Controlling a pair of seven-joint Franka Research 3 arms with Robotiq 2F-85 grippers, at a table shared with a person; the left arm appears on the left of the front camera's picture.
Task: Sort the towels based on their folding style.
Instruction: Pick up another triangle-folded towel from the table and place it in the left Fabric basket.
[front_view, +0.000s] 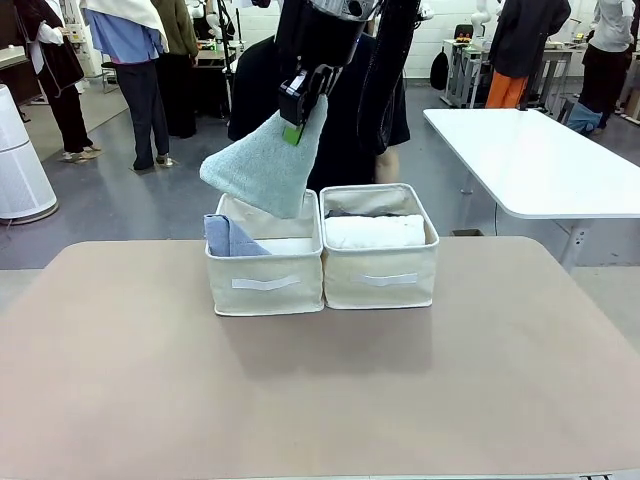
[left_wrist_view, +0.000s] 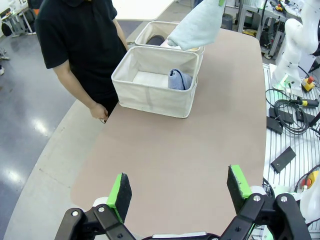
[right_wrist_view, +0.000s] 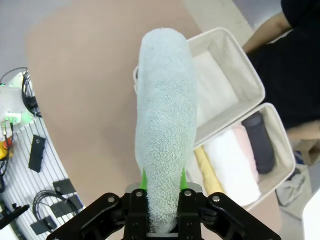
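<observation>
The right gripper pinches the grey-teal towel above two beige bins; rolled towels fill one.

The pale teal towel, lavender-blue towel, white towel and dark grey towel were seen plain; the bins were cream, the table tan.

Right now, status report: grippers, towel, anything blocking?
Right gripper shut on grey-teal cone towel, over left bin rim. Left gripper open, empty. Lavender-blue towel already inside that bin; drop path looks clear.
</observation>
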